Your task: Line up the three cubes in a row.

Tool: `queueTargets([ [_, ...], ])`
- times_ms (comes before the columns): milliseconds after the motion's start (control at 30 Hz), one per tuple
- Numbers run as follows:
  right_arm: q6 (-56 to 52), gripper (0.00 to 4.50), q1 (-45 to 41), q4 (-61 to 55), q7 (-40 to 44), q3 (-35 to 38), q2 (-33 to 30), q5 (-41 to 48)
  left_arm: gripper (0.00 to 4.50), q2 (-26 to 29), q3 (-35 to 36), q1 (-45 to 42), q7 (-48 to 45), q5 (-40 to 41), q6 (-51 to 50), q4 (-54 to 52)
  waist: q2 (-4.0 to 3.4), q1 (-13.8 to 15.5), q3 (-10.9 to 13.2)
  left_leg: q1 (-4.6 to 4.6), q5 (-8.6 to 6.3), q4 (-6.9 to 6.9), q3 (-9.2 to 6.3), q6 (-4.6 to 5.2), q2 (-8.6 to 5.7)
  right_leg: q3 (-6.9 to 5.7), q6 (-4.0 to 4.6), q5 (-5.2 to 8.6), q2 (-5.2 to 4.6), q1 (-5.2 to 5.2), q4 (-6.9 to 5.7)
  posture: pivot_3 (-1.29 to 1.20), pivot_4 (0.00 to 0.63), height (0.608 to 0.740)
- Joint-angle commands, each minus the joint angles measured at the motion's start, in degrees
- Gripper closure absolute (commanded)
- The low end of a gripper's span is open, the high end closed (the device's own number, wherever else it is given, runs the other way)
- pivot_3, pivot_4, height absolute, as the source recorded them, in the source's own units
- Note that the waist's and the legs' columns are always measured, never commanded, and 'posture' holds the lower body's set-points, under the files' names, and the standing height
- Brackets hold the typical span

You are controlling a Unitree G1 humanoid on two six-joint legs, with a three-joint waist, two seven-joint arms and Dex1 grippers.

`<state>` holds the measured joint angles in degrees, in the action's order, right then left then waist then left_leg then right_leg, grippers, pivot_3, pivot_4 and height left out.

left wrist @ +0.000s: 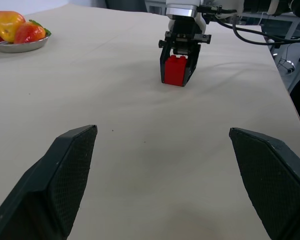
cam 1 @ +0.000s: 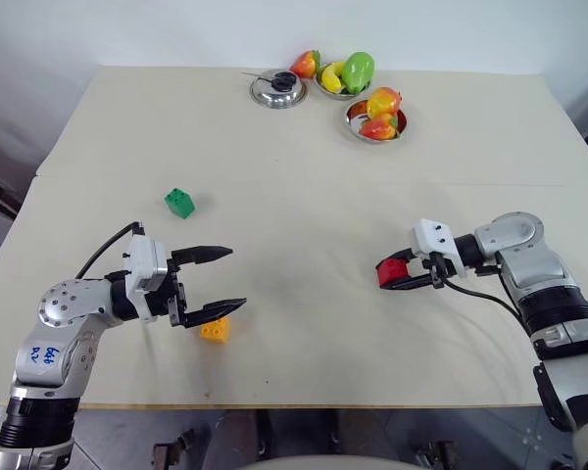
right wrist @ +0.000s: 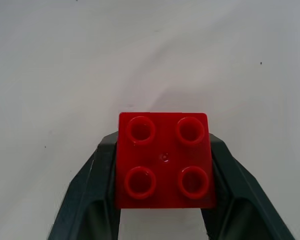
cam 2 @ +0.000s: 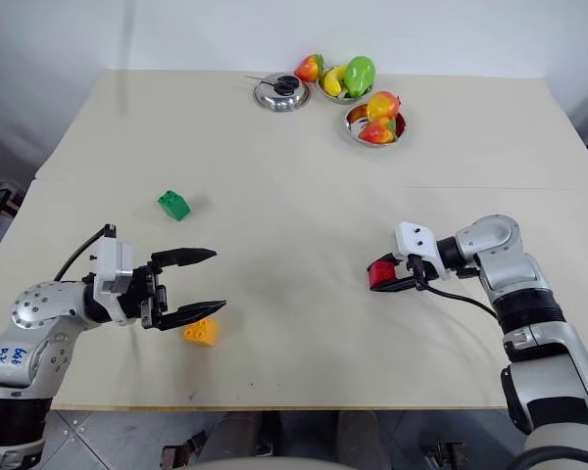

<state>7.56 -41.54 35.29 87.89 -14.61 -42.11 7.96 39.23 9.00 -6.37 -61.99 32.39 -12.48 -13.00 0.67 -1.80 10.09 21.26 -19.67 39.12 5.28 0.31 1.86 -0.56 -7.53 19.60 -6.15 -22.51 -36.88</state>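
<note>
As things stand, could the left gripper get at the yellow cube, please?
Probably yes: the left gripper is open, the yellow cube lies just beside its lower finger, and bare table surrounds it.

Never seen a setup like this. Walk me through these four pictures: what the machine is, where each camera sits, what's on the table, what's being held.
It is a two-armed humanoid robot. Two pictures come from its head, looking down over a beige table; the other two from cameras on its wrists. The right end effector grips a red cube between its fingers, at the tabletop. The left end effector is open and holds nothing; an orange-yellow cube lies just beside it, a green cube farther off. At the far edge stand bowls of plastic fruit and a metal lid.
</note>
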Motion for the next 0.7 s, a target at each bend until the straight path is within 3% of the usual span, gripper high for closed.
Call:
queueTargets([
  [33,2.47,1.43,1.25,-2.66,2.94,3.04,-0.73,2.73,0.0,0.62,2.34,0.6,0.6,0.69,0.51,-1.79,0.0,0.02,0.0,0.0,0.0,0.0,0.0,0.0,-0.01,0.0,0.0,0.0,-0.01,0.0,0.0,0.0,0.15,0.74],
  [167,4.69,0.07,4.25,-8.39,4.3,8.13,-2.12,8.75,0.0,0.63,6.4,2.33,1.94,0.2,2.02,1.12,0.0,0.02,0.0,0.02,0.0,-0.01,-0.02,0.0,-0.02,-0.05,0.0,0.0,-0.05,0.0,-0.01,0.0,0.15,0.74],
  [367,-7.05,0.03,14.72,-24.64,2.69,18.45,-3.93,25.47,0.0,-0.62,20.39,9.94,7.29,0.27,6.14,10.79,0.0,0.01,0.01,0.02,-0.03,-0.06,-0.07,-0.01,0.04,-0.25,0.0,0.0,-0.09,0.02,0.0,0.0,0.15,0.74],
  [467,-12.88,0.03,19.82,-31.52,-3.89,22.25,-2.28,30.84,0.0,-1.07,27.1,14.31,9.76,0.35,7.7,16.41,0.04,0.02,0.01,-0.02,-0.1,-0.07,-0.07,0.07,0.01,-0.5,0.01,0.0,-0.26,0.05,0.06,0.0,0.15,0.74],
  [567,-14.86,0.03,23.45,-36.41,-10.19,25.0,0.96,32.73,0.0,-2.43,31.54,16.3,13.37,0.23,9.8,20.61,0.06,0.11,0.02,-0.03,-0.13,-0.06,-0.08,0.11,-0.03,-0.59,0.01,0.01,-0.39,0.06,0.23,0.0,0.15,0.74],
  [700,-13.59,0.03,26.91,-40.61,-15.37,27.26,4.67,32.4,0.0,-5.32,31.84,18.16,16.29,-0.01,10.95,17.97,0.08,0.51,0.0,-0.03,-0.17,-0.07,-0.14,0.1,-0.09,-0.69,0.02,0.0,-0.49,0.08,0.25,0.0,0.15,0.74],
])
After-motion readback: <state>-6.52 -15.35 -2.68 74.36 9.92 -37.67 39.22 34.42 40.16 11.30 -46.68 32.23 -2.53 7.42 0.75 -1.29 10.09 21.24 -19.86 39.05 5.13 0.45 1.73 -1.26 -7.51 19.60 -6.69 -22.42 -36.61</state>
